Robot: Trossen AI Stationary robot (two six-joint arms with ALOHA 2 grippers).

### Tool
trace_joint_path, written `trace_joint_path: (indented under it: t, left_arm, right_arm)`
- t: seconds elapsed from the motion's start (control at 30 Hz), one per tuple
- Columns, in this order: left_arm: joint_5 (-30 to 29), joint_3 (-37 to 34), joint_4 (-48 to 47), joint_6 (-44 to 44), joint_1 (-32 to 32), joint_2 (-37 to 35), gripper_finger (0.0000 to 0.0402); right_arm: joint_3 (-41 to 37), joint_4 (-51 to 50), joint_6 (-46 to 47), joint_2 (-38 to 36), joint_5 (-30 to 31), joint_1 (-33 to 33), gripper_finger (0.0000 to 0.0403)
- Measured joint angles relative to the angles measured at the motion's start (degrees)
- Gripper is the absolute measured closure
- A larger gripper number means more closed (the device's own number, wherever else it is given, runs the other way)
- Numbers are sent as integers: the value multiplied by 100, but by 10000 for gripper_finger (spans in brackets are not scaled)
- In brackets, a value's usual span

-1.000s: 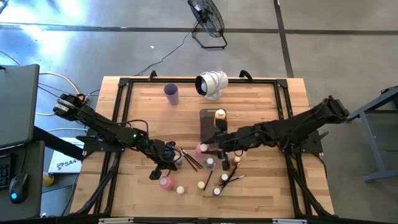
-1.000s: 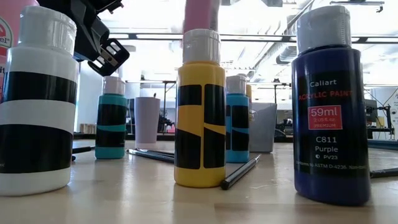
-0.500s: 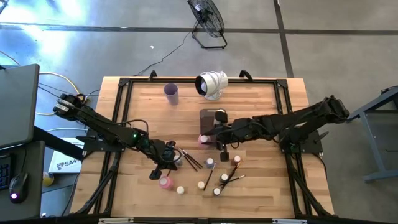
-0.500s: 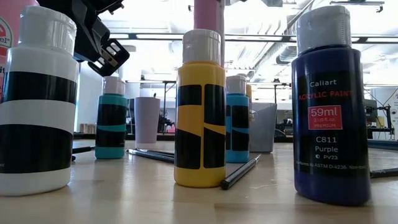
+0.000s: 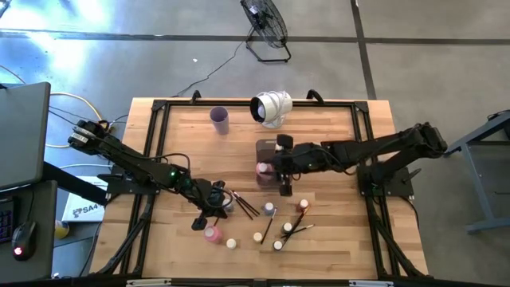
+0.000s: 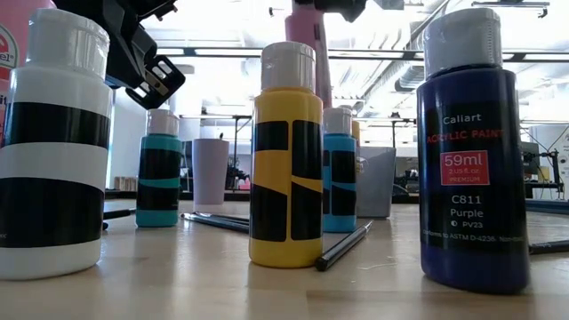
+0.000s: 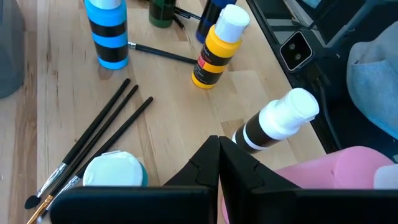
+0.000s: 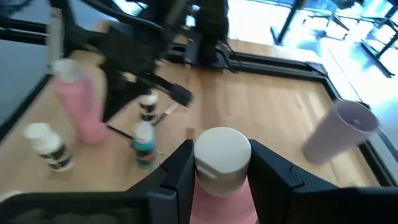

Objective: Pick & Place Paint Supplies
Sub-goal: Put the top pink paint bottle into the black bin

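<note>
My right gripper (image 5: 271, 170) is shut on a pink paint bottle (image 5: 261, 169) with a white cap (image 8: 222, 152), held in the air by the near end of the grey tray (image 5: 269, 149). My left gripper (image 5: 221, 199) hovers shut, holding nothing, above the table's left middle. Beside it lie dark paintbrushes (image 5: 243, 204) flat on the wood. A second pink bottle (image 5: 211, 233) and several small white-capped bottles (image 5: 269, 209) stand on their bases nearer the front edge. In the low view the held pink bottle (image 6: 308, 58) hangs behind a yellow bottle (image 6: 285, 160). My right gripper pinches the pink bottle's upper body, just under the white cap (image 8: 219, 186), between its two fingers (image 8: 177, 171). The fingers come from the table's right, slanting down. The bottle hangs upright below them, clear of the table.
A lilac cup (image 5: 219, 119) and a white lamp-like object (image 5: 271, 108) stand at the far side. Black frame rails (image 5: 155, 151) run along the table's edges. In the low view, black-and-white (image 6: 53, 151), yellow (image 6: 160, 173) and purple (image 6: 471, 160) bottles stand close to the camera.
My right gripper has carried the pink bottle toward the table's far edge, up to the tray's near end. It has swung a little with the move and tipped further down. The bottle stays upright and clear of the table.
</note>
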Motion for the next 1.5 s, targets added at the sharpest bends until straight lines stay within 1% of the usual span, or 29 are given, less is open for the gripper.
trace_joint_path:
  t: [0.17, 0.27, 0.33, 0.47, 0.6, 0.67, 0.8, 0.97, 1.17, 1.5]
  left_arm:
    - [0, 0, 0, -1, 0, 0, 396]
    - [-2, 0, -2, -2, 0, 0, 396]
    - [-6, 0, 0, -2, 0, 0, 396]
    - [-23, 0, 4, -2, 0, 0, 396]
    - [-33, 0, 17, -22, 0, 0, 396]
    - [-86, 0, 24, -24, 0, 0, 396]
    - [-156, 0, 32, -25, 2, 0, 396]
    - [-175, 0, 46, -24, 2, 0, 396]
    - [-173, 0, 44, -22, 2, 0, 396]
    - [-262, 0, 42, -22, 2, 0, 396]
  right_arm:
    - [0, -170, -3, -68, -39, -230, 291]
    - [-84, -140, -3, -203, -268, -313, 291]
    - [-360, 141, -6, -400, -337, -349, 291]
    - [-1258, 891, 137, -964, -384, -400, 291]
    - [-2082, 1675, 153, -1474, -111, -479, 291]
    - [-2413, 1990, 177, -1632, -147, -560, 291]
    - [-2868, 2291, 444, -1673, -359, -801, 290]
    - [-3323, 2772, 741, -1549, -600, -1022, 290]
    - [-3683, 3189, 776, -1550, -536, -1031, 289]
    - [-3849, 3225, 918, -1543, -502, -1029, 289]
